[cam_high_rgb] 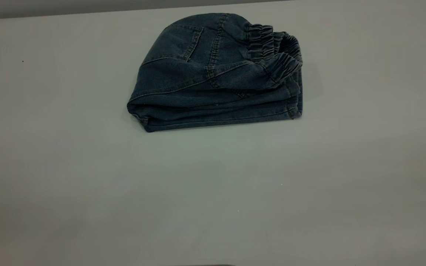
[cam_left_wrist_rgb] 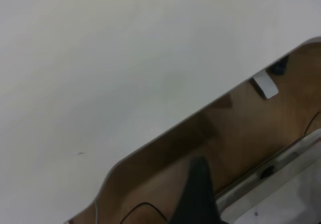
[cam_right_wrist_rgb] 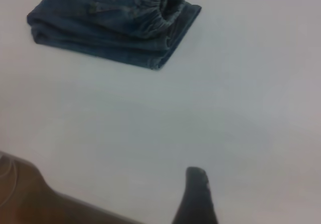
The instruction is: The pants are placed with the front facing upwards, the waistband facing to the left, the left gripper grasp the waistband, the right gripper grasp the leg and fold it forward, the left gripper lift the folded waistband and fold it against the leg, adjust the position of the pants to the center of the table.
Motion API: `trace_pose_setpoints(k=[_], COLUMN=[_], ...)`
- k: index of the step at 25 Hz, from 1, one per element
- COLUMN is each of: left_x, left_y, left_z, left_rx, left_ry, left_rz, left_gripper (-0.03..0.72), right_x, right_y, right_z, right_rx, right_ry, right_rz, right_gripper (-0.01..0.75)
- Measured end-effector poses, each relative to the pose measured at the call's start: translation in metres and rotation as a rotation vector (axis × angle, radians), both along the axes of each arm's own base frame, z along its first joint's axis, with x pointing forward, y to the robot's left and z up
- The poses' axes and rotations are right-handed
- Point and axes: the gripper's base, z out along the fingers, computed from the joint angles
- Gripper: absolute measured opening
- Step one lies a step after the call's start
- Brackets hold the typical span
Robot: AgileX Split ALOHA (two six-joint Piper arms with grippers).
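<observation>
Fingers cannot be judged in any view: the exterior view shows neither arm, and each wrist view catches only one dark fingertip cut off by the picture's edge, so whether either pair is wide or narrow cannot be told. From the exterior view, the short blue denim pants (cam_high_rgb: 213,74) lie folded into a thick bundle on the plain pale grey surface (cam_high_rgb: 213,192), toward its far side and near the middle across, with the gathered, ruffled dark denim waistband (cam_high_rgb: 276,46) bunched at the bundle's right end and a back patch pocket with tan stitching facing up. The left wrist view shows one dark finger (cam_left_wrist_rgb: 198,196) of the black left gripper past the surface's edge, above brown floor; the pants are out of it. The right wrist view shows one dark finger (cam_right_wrist_rgb: 196,199) of the black right gripper over bare surface near its edge, well apart from the folded pants.
</observation>
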Motion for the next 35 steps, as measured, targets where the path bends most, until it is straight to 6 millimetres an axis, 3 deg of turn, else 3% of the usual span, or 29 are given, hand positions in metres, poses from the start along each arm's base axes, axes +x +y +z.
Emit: trace_pose_setpoints(k=[24,30,35], left_x=[0.006,0.005,-0.013], left_y=[0.002,0.010,0.014], left_z=[-0.005,-0.004,-0.003], left_rx=[0.036,0.030,0.004], left_ry=[-0.038,-0.062,-0.180], left_rz=[0.031,0.340,0.549], left_gripper=[0.550,0.550,0.550], right_x=[0.000,0.000,0.002], right_y=[0.000,0.000,0.001], right_z=[0.000,0.000,0.000], right_rx=[0.004,0.005,0.006], right_ry=[-0.001,0.000,-0.001], right_rz=[-0.003,-0.012,-0.093], right_gripper=[0.484,0.484,0.484])
